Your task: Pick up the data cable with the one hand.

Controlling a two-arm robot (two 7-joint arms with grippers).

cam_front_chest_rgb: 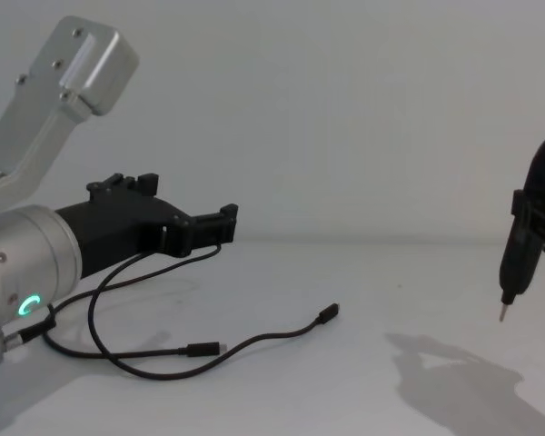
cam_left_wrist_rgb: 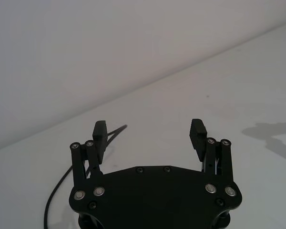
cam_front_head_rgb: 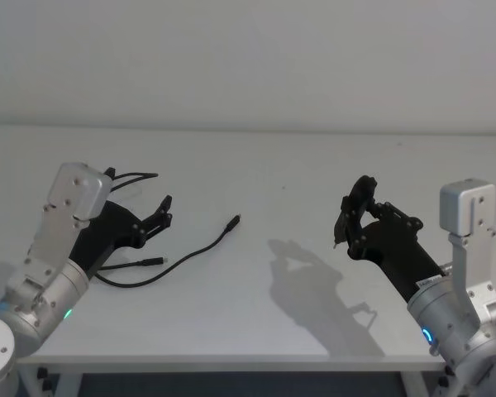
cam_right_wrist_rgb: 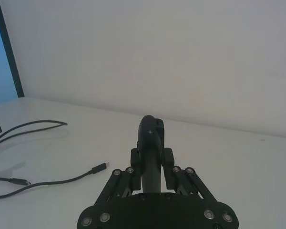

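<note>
- Left gripper (cam_front_head_rgb: pixel 160 217): the working hand. It hangs low over the left part of the counter (cam_front_head_rgb: pixel 281 174), above the cable's loops and apart from them. The wrist is angled so that the hand reaches forward and toward the middle, nearly level with the surface in the chest view. Its two blocky fingers (cam_left_wrist_rgb: pixel 100 132) are spread wide with nothing between them. The green ring (cam_front_chest_rgb: pixel 27 304) on its silver wrist glows.
- Data cable (cam_front_head_rgb: pixel 194 252): lies loose and flat on the counter, left of centre. Its loops run beneath and behind the left gripper. One plug (cam_front_head_rgb: pixel 235 221) points toward the middle of the counter, and the other plug (cam_front_head_rgb: pixel 155 261) rests just in front of the gripper.
- Progress: judged from this, no grasp has been made and the cable has not been lifted. What appears to remain is lowering onto a strand, closing the fingers and raising the hand.
- Likely approach: the strands under the hand seem the nearest to grip. A thin, limp cable may slip out unless the fingertips reach the surface.
- Right gripper (cam_front_head_rgb: pixel 347 225): held raised over the right part of the counter, well apart from the cable. Its fingers are closed on a black stick-like object, with its pale tip pointing down.
</note>
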